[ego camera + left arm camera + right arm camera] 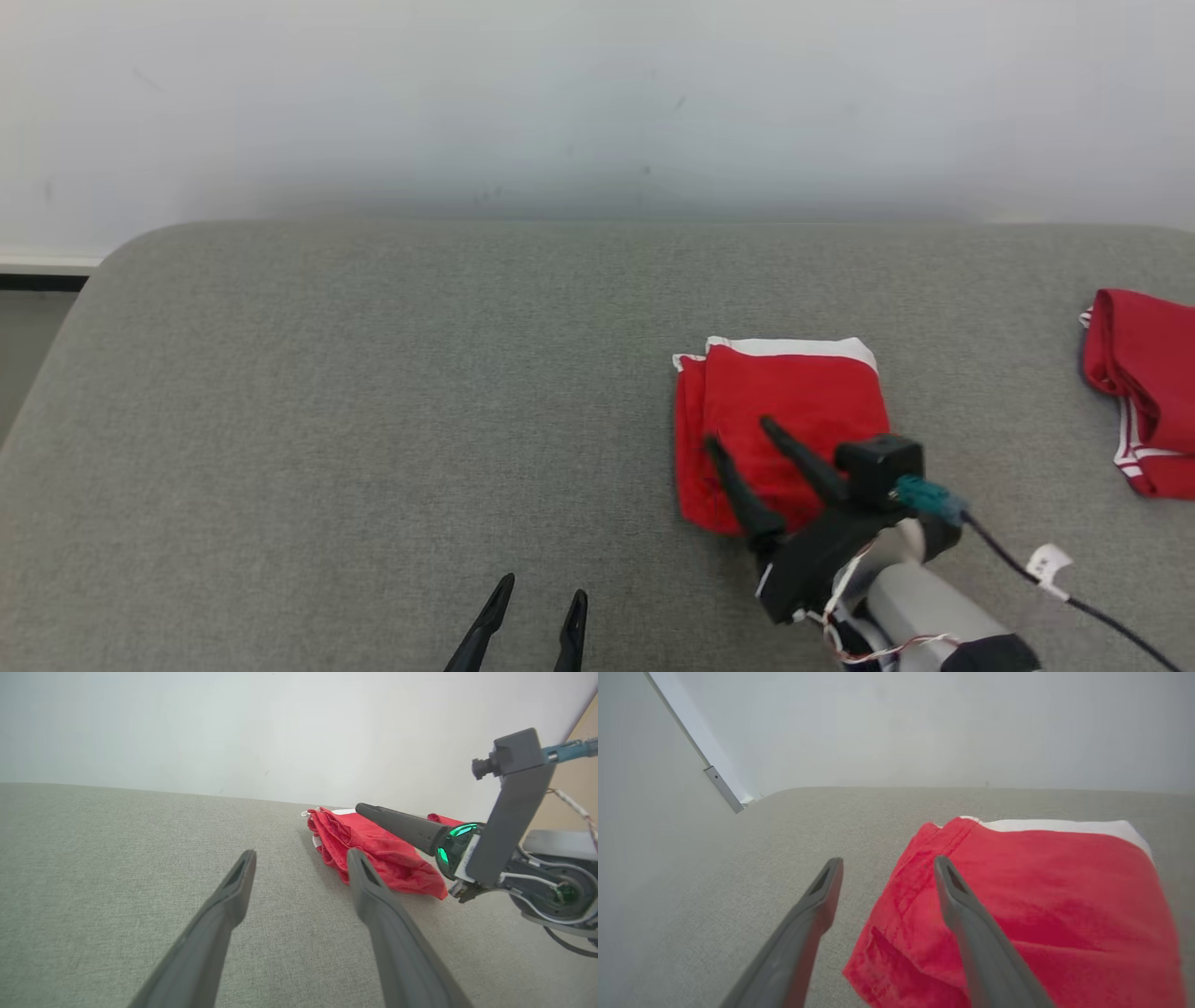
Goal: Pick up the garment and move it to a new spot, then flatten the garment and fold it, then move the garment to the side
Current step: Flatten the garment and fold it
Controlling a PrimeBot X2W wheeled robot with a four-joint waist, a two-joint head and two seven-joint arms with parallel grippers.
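garment (794, 392): folded red, right of centre in head view | right gripper (738, 431): jaws wide, empty, over its lower-left corner | left gripper (543, 586): wide, empty, bottom centre | next, likely move aside: pinch all layers together, carry low

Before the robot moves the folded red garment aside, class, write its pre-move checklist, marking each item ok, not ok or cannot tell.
1. Garment folded into a compact rectangle: ok.
2. Right end effector open at the garment's left edge: ok.
3. Garment gripped: not ok, nothing held.
4. Left end effector open, apart from the cloth: ok.
5. Other red garment lies apart at far right: ok.
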